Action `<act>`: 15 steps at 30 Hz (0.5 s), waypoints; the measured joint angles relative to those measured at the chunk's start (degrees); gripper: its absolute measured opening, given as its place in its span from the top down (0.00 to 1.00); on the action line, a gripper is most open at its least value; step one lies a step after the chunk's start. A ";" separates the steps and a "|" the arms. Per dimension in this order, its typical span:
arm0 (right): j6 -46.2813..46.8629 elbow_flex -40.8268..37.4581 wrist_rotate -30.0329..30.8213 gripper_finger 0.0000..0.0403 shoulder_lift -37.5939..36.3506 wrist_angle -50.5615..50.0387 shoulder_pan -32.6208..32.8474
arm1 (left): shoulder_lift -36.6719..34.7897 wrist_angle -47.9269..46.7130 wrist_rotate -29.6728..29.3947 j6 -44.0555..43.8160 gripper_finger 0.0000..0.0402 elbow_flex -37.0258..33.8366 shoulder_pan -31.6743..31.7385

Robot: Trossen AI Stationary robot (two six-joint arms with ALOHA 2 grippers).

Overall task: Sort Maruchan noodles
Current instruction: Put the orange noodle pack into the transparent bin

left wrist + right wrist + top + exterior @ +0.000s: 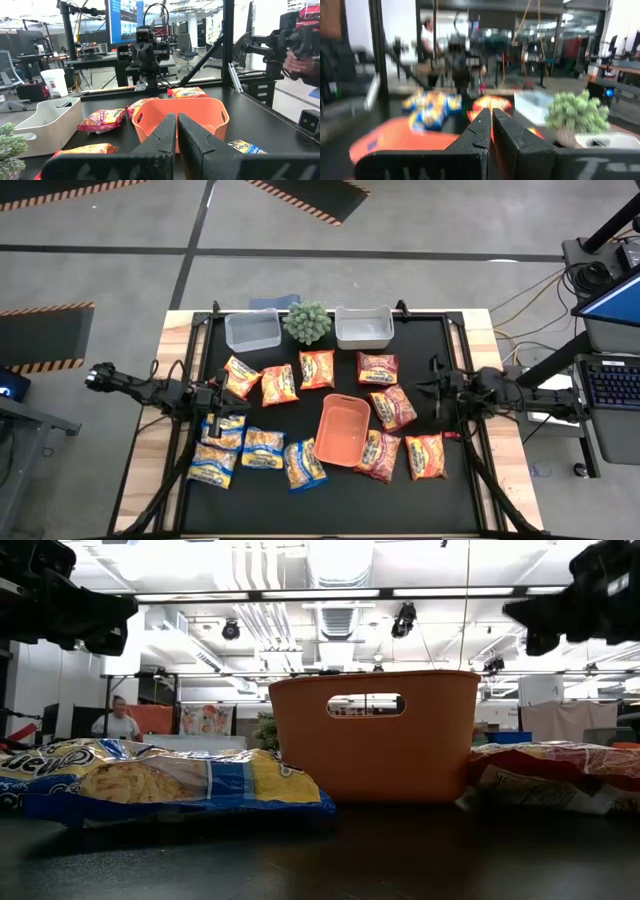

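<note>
The noodle packets lie flat on the black table mat. Three orange ones (279,384) sit left of centre. Several yellow-and-blue ones (262,448) lie at the near left. Dark red ones (393,407) and an orange-red one (425,456) lie on the right. My left gripper (226,404) (176,125) hovers shut above the yellow-and-blue packets and points at the orange tray (343,428). My right gripper (432,394) (491,117) hovers shut to the right of the dark red packets. Both are raised clear of the table in the low view.
The orange tray (375,735) stands at the middle, among the packets. A clear bin and an off-white bin (253,328) (363,326) stand at the far edge with a small green plant (307,322) between them. A person (118,720) is in the room beyond the table.
</note>
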 joint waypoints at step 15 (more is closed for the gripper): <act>9.09 9.73 6.69 0.98 1.69 3.86 -0.02 | -0.01 0.01 0.00 -0.01 1.00 0.01 -0.01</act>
